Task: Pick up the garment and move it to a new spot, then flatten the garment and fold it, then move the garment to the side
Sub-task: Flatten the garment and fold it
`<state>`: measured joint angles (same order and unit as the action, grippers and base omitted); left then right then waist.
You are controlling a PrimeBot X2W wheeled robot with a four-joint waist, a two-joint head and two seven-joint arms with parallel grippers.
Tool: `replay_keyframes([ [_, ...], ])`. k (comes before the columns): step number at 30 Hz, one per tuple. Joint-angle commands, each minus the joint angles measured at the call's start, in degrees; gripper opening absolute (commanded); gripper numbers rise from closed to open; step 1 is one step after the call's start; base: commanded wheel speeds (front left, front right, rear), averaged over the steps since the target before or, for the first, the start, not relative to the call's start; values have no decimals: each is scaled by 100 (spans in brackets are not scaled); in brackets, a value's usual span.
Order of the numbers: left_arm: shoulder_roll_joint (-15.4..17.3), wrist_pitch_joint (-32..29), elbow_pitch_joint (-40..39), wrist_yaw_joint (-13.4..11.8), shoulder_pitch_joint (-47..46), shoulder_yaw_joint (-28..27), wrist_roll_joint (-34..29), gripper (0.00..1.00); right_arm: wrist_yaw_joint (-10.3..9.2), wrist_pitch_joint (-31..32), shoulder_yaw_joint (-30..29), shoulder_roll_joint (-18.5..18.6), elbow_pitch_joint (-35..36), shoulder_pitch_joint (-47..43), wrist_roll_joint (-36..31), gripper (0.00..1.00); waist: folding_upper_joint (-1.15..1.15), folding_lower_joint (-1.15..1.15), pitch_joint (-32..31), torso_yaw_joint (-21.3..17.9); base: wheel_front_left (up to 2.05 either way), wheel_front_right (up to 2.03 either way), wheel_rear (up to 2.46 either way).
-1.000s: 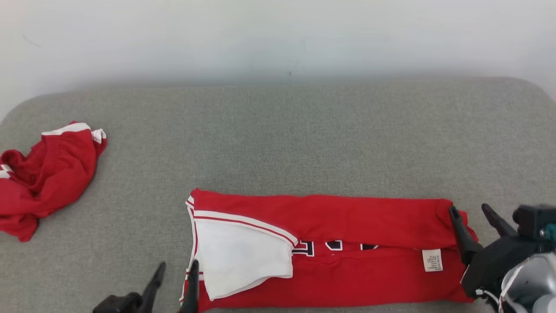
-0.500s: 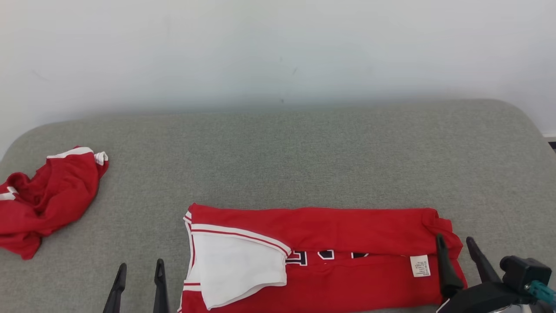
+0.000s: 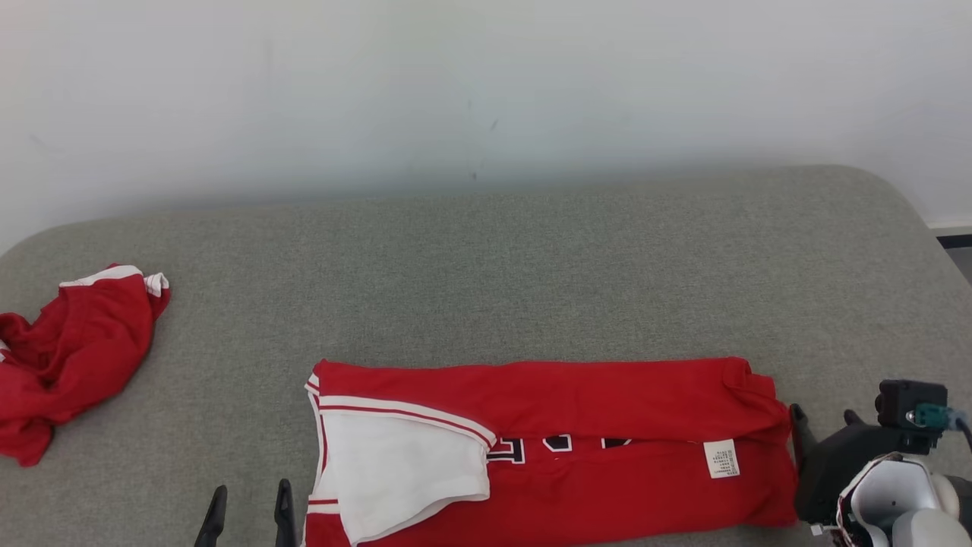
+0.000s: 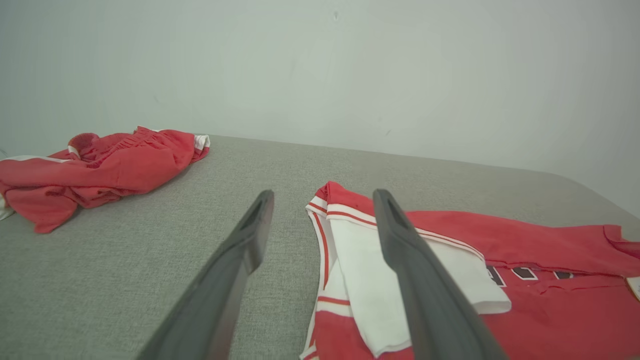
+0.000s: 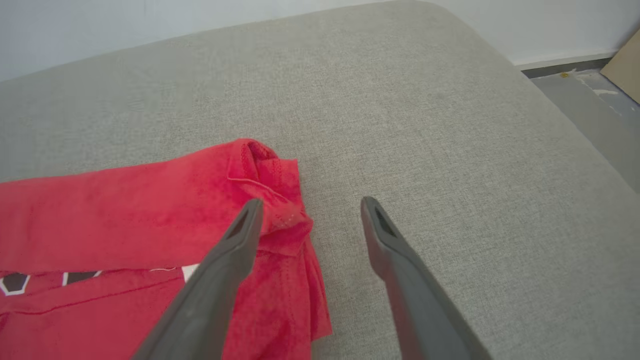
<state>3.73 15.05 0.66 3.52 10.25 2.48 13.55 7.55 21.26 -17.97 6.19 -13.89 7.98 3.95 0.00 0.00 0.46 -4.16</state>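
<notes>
The garment (image 3: 577, 448) is a red jersey folded into a long flat strip near the front edge of the grey padded table (image 3: 531, 266). A white panel is turned back at its left end and a white label shows near its right end. My left gripper (image 3: 252, 488) stands open just left of the strip's left end, touching nothing. In the left wrist view the garment (image 4: 550, 280) lies right of that gripper (image 4: 322, 200). My right gripper (image 3: 822, 414) is open at the strip's right end. The right wrist view shows it (image 5: 310, 207) straddling the rumpled red corner (image 5: 270, 190) without holding it.
A second red garment (image 3: 68, 357) lies crumpled at the table's far left, also seen as a red heap (image 4: 100, 170) in the left wrist view. A white wall runs behind. The table's rounded right edge drops to the floor (image 5: 590, 95).
The head camera has tilted up. Both grippers have moved outward: the left one off the strip's left end, the right one off its right end. Both stay open.
</notes>
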Motion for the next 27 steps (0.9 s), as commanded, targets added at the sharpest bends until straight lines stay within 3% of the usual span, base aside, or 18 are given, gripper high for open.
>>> replay_keyframes([
  [1, -27, 15, 16, 34, -16, -33, -61, 100, -13, 152, -52, 36, -49, 127, -71, 100, 0, 0, 36, 27, 0, 0, 0],
  [12, -83, 16, 149, 180, -254, -114, -186, 100, -13, 1490, -26, 257, -467, 733, -398, 100, 0, 0, 356, 251, 0, 0, 0],
  [27, -88, 16, 208, 164, -438, 48, -80, 100, -13, 1944, -286, 124, -753, 821, -650, 100, 0, 0, 691, 532, 0, 0, 0],
])
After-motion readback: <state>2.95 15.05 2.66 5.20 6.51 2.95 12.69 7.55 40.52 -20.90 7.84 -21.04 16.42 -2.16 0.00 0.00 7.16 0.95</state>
